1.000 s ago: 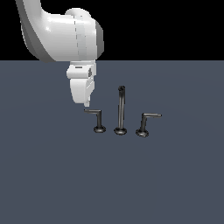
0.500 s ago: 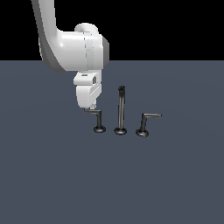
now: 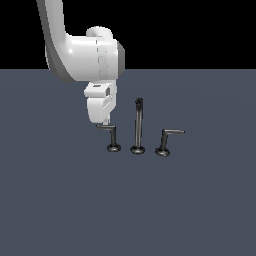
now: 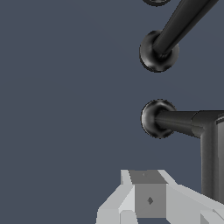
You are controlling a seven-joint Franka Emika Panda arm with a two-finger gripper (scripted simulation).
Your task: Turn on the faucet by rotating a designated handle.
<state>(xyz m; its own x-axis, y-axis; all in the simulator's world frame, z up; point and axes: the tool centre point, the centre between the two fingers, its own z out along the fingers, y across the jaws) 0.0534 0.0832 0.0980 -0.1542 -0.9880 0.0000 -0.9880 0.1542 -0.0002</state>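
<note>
Faucet (image 3: 138,127): we log three dark pieces in a row on the grey floor (image 3: 200,210). Handle (image 3: 111,136), upright stem, stands at the exterior view's left of the spout post. Gripper (image 3: 106,122) hangs at its lever arm's tip; we cannot tell whether the fingers are parted or clenched.

I counted one spout post (image 3: 138,125), two L-shaped levers (image 3: 113,136) (image 3: 167,140), and one robot arm (image 3: 80,55).

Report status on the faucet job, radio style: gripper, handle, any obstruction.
White gripper at the lever tip, jaw state unclear. Short dark metal L-shaped handle upright on its base. Tall thin spout post alongside, not in the way.
</note>
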